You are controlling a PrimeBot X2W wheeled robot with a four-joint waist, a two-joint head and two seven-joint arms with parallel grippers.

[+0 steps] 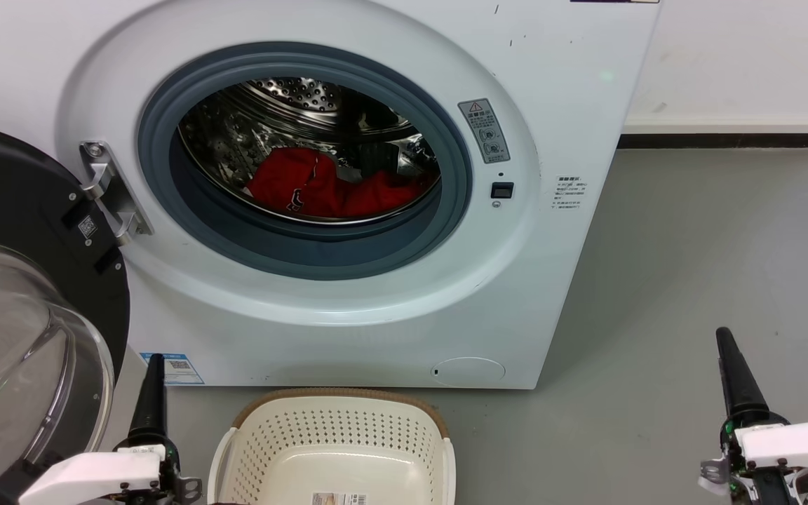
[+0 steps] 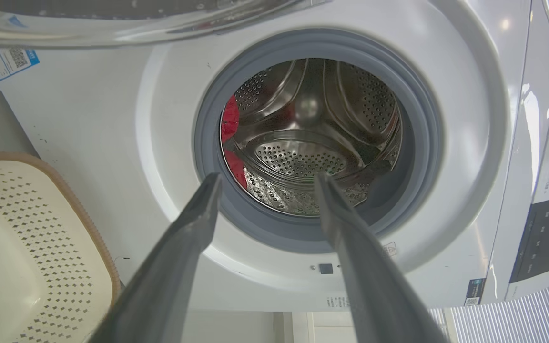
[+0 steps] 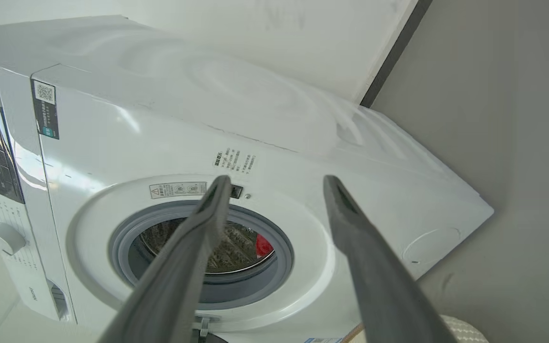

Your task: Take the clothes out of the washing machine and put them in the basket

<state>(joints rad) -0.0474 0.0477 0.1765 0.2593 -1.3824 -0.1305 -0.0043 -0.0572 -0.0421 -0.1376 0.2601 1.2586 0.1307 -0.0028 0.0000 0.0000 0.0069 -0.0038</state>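
The left gripper and right gripper, fingers spread and empty, faced the big white washing machine. Soft red clothes lay inside it, and a cream plastic basket sat in front.

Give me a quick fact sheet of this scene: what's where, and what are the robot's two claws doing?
washing machine: white front-loader, standing on the grey floor
door: swung open to the robot's left
clothes: red, lying at the bottom of the drum
basket: cream, on the floor before the machine, no clothes in the part that shows
left gripper: open, holding nothing, outside the drum
right gripper: open, holding nothing, outside the drum
progress: nothing taken out yet
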